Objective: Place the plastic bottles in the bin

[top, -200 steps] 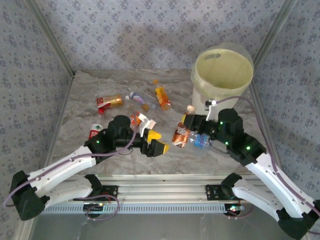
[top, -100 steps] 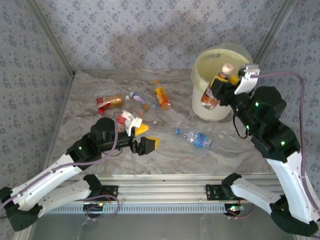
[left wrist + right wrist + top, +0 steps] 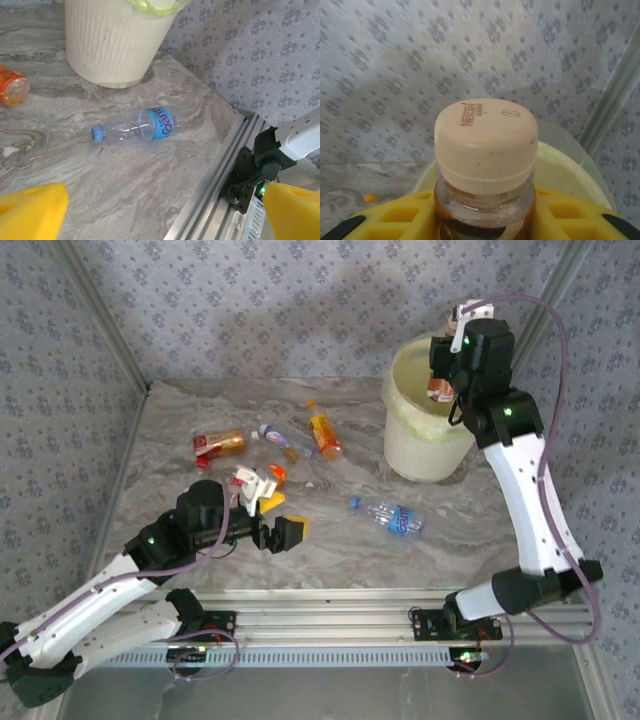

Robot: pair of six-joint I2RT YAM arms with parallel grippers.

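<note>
The bin [image 3: 402,436], lined with a pale yellow-green bag [image 3: 408,412], stands directly under the right jaws; the arm hides part of its inside, so I cannot tell what lies in it. The right jaws are closed on a brown-filled bottle [image 3: 486,145] with a cream cap, their yellow pads [image 3: 395,220] pressed on either side of its neck, the cap upward in the wrist view. From the overhead camera this bottle [image 3: 439,389] hangs over the bin's far half, below the jaws. The right arm [image 3: 530,480] stretches up almost straight from its base, gripper nearly level over the bin.

The left arm [image 3: 120,565] lies low over the counter [image 3: 330,555], elbow back. The left jaws are wide apart with nothing between them, one yellow pad [image 3: 30,210] at each lower corner of the wrist view. Ahead of them a clear blue-labelled bottle [image 3: 142,127] lies on its side, the bin's ribbed wall [image 3: 110,45] beyond it and an orange bottle [image 3: 12,87] to the left.

Half a second ago the right jaws held the bottle at the bin's near rim; now they are higher and farther in. The left jaws have drawn back slightly; the blue-labelled bottle [image 3: 393,517] has not moved
</note>
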